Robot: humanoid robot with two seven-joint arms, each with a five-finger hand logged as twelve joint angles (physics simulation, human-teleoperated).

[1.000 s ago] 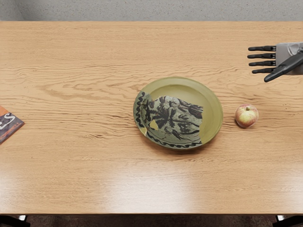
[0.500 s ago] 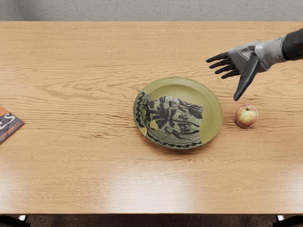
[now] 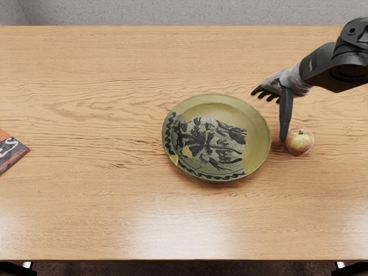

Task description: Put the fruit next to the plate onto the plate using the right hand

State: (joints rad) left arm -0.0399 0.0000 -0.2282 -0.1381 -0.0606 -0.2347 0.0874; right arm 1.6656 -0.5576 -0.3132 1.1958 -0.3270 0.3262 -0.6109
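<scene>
While apple [image 3: 299, 141] sits on table [image 3: 86, 201] beside plate [image 3: 219, 106], right robot hand [image 3: 280, 94] hovers near, fingers spread.

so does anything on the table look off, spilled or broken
Nothing spilled or broken. The plate lies flat, the apple stands just off its right rim, the right hand hangs open close by. Only the plate's dark pattern sits off-centre, toward lower left.

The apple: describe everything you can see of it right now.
The apple is small and round, red blushing into yellow-green, with a short stem at the top, smooth-skinned and whole. It sits upright on the wooden table, just right of the plate and clear of its rim. The right hand hangs above and to its left, fingers spread, thumb pointing down beside it; whether the thumb touches it cannot be told.
</scene>
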